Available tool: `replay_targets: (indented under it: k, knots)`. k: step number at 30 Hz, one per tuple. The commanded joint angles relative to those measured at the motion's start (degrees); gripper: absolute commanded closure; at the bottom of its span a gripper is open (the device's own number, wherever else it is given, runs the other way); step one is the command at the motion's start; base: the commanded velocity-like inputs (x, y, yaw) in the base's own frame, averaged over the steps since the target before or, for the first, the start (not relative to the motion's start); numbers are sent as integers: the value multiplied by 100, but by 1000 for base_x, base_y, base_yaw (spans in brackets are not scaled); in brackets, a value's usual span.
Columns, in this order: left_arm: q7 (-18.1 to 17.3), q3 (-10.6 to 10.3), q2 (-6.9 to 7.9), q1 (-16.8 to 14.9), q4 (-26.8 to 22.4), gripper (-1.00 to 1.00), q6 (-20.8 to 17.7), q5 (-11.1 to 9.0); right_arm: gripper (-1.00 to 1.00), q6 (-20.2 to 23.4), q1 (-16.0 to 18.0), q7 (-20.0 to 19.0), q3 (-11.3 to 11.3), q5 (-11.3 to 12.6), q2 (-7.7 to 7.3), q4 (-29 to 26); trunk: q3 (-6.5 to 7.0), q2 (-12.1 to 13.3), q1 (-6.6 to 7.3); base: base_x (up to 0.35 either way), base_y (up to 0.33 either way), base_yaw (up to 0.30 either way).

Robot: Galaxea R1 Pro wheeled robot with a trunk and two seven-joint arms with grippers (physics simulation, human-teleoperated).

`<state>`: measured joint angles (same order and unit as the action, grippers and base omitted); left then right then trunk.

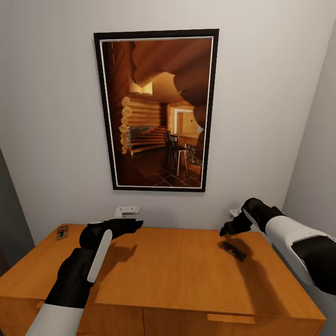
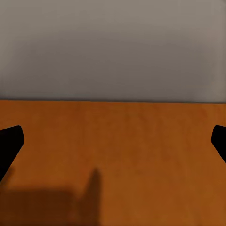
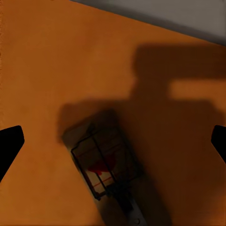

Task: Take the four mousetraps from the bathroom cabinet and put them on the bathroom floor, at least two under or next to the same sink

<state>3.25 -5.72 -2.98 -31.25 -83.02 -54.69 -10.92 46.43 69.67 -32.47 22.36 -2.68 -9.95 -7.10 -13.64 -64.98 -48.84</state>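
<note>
Two mousetraps up on the cabinet (image 1: 177, 275) right now: one mousetrap (image 1: 62, 231) sits way over at the far left corner of the orange wood tabletop, the other mousetrap (image 1: 233, 251) lies toward the right side, in shadow.

The right claw (image 1: 227, 231) hangs just above that second one, not touching it. In the right wrist view the trap (image 3: 106, 162) sits between the spread fingertips, so that claw is released and holding nothing.

The left claw (image 1: 135, 225) hovers over bare wood near the back wall, also spread apart with nothing in it.

One big framed picture (image 1: 156, 109) of a log cabin interior hangs above, with two small white claw parts (image 1: 126, 211) below it.
</note>
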Motion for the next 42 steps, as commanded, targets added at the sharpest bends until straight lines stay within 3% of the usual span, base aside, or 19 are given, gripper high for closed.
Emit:
replay_targets:
  k: [1,27,42]
  knots:
    - [34,0,-1,-5,-4,-100,-24,-43,-100,18,3,-42,16,-30,1,-11,-8,-5,-1,0,0,0]
    - [27,1,-1,-4,-4,-100,-24,-36,-100,-11,-33,-32,14,-25,19,23,-8,-5,-1,0,0,0]
    - [27,1,-1,-4,-4,-100,-24,-42,-100,-578,-101,-49,14,-25,12,486,-8,-5,-1,0,0,0]
